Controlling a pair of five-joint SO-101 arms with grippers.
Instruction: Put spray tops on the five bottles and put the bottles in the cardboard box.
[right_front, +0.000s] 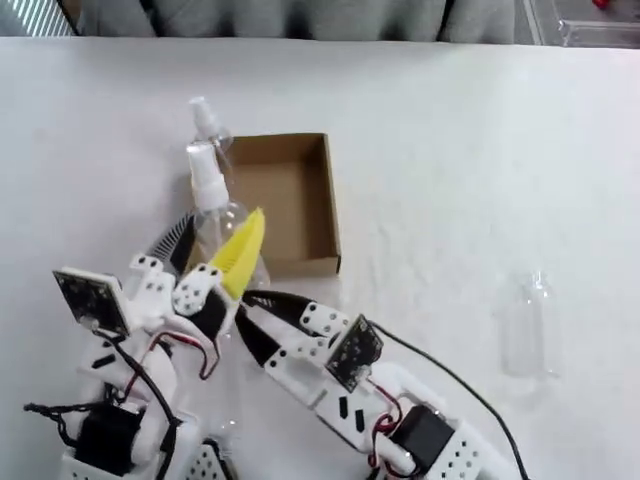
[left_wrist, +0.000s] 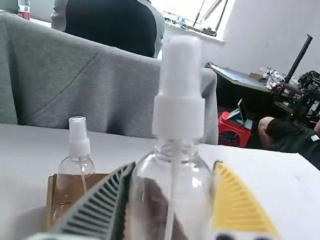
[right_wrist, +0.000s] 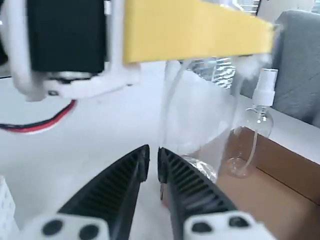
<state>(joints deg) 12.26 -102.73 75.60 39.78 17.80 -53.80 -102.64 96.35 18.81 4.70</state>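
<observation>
I am watching the left pincer (right_front: 222, 225) clenching around a clear bottle (left_wrist: 160, 195), its yellow finger (left_wrist: 240, 205) and ribbed grey finger (left_wrist: 100, 210) pressing on opposite sides of the body. The bottle is standing upright in that grasp and is wearing a white spray top (left_wrist: 178, 95). In the high view this is sitting left of centre in the frame, the bottle overlapping the left edge of the cardboard box (right_front: 290, 195); I cannot tell whether its base is resting on the worktop (right_front: 450, 150) or hanging just above it. The right pincer (right_wrist: 152, 150) is lying just below it, near the lower left corner of the box, its two black ribbed fingers (right_wrist: 115, 185) drawn together to a thin slit and grasping nothing, tips pointing at the foot of the held bottle. Further out, a second bottle (right_front: 206, 120) with a spray top is standing upright at the upper left corner of the box, seemingly just inside its wall. Well apart from all this, at the right of the frame, a third bottle (right_front: 525, 330) with an open neck is resting on the worktop, and I cannot tell whether it is standing or lying.
</observation>
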